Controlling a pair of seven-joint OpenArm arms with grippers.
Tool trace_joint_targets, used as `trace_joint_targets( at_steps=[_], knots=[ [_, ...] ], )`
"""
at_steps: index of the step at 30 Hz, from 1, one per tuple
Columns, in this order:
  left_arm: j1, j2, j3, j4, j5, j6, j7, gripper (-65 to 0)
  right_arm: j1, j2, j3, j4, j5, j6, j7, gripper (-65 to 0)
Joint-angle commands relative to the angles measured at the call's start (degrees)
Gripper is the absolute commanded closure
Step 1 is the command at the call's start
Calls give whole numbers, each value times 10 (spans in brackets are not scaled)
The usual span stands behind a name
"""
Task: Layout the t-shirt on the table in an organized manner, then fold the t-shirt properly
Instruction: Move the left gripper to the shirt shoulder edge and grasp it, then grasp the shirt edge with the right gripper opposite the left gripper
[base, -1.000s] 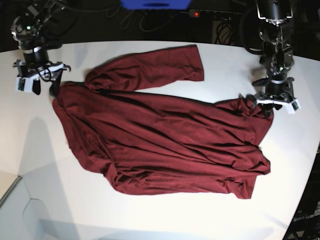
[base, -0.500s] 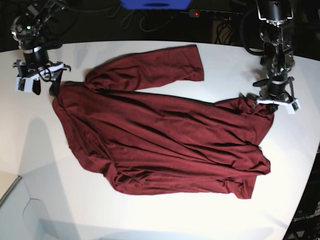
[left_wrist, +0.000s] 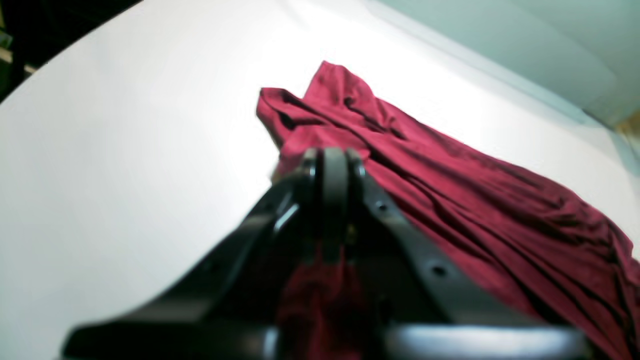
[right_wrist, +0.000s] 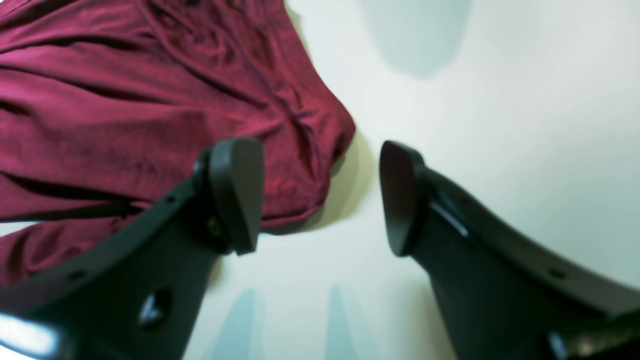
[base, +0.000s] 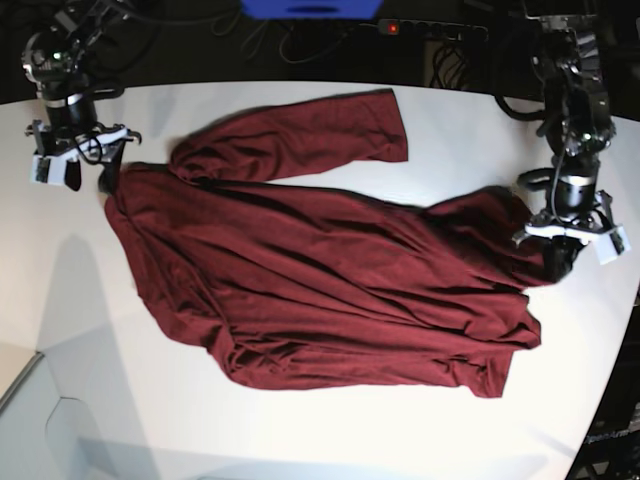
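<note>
Maroon t-shirt (base: 330, 280) lies crumpled, long axis left-right across the table (base: 300, 440); left gripper (base: 560, 255) clenches its right edge, right gripper (base: 75, 165) gapes beside its far-left corner.

left gripper (left_wrist: 334, 165) clamped, right gripper (right_wrist: 320, 197) spread

Blue object (base: 312, 8) at top edge, mostly cut off. Black power strip (base: 432, 29) w/ red light beside it on the right. Dark cables (base: 300, 45) in loops behind far edge, background otherwise too dark to read
</note>
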Motion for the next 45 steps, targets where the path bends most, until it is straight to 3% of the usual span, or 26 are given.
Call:
trace_joint_targets(
  at_steps=[1,13,21,25,31,45],
  knots=[
    [-1,-9,-14,21,0,2,-16,-1,2,10,2,11,11,-1,15,-369],
    [24,-18,-103,64,-1,1,-16,-1,1,11,-1,13,11,-1,15,-369],
    [53,-18,-108,41,-1,1,-16,-1,5,14,-5,13,10,-1,15,-373],
    [54,-17,-107,7,-1,1,-18,-1,5,42,-62,0,10,-1,14,-373],
    [55,-17,-107,-14,-1,1,-18,-1,5,41,-95,-35,10,-1,14,-373],
    [61,-16,-107,-30,0,1,-18,-1,25,49,-56,-114,10,-1,14,-404]
  ],
)
